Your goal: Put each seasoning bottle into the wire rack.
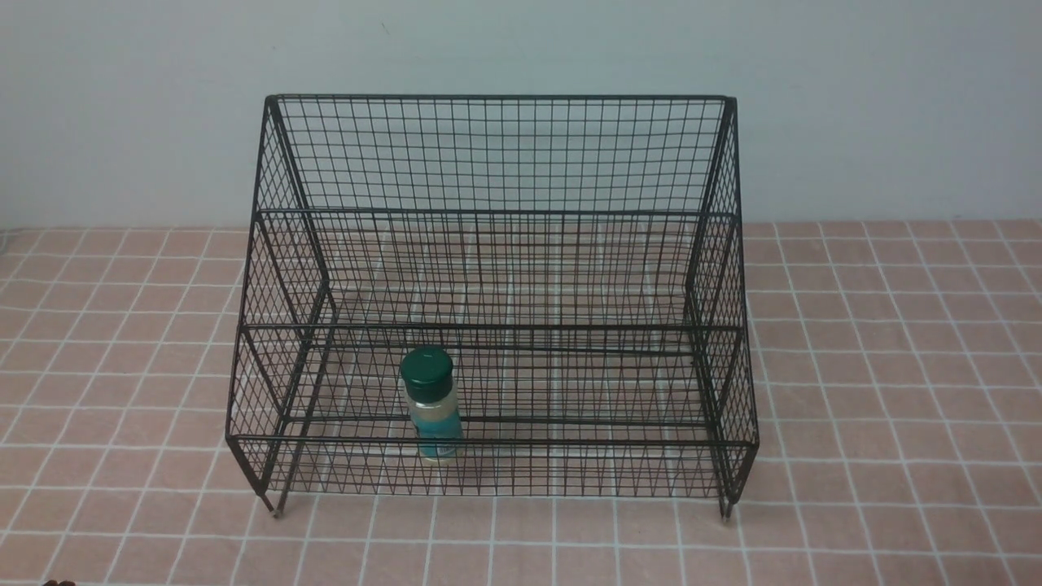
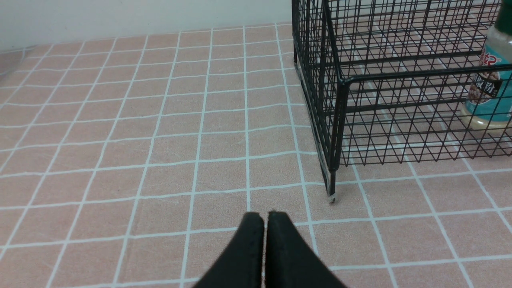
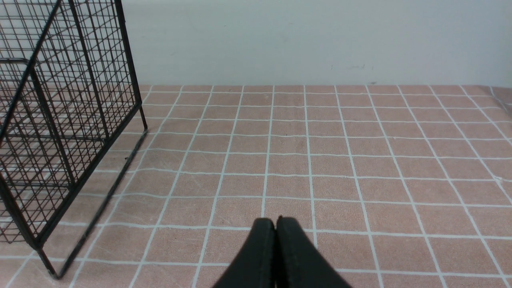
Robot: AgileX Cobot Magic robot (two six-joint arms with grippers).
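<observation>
1. Pink tiled tabletop point(image 1: 895, 366), pale wall point(image 1: 521, 49) at 12 o'clock.
2. Seasoning bottle point(image 1: 431, 404) upright in wire rack point(image 1: 496, 268) lowest tier, toward 7 o'clock.
3. Wrist views only: left gripper point(image 2: 264, 218), right gripper point(image 3: 275, 223), fingers pressed together, empty.

Staged test bench, kitchen-styled, not a lived-in room. Tabletop point(image 1: 895, 366) covered in a pink tile-pattern sheet with white grid lines, running back to a plain pale wall point(image 1: 521, 41). Only furnishing: a black wire rack point(image 1: 496, 155) holding one seasoning bottle point(image 1: 431, 407) on its lowest tier.
</observation>
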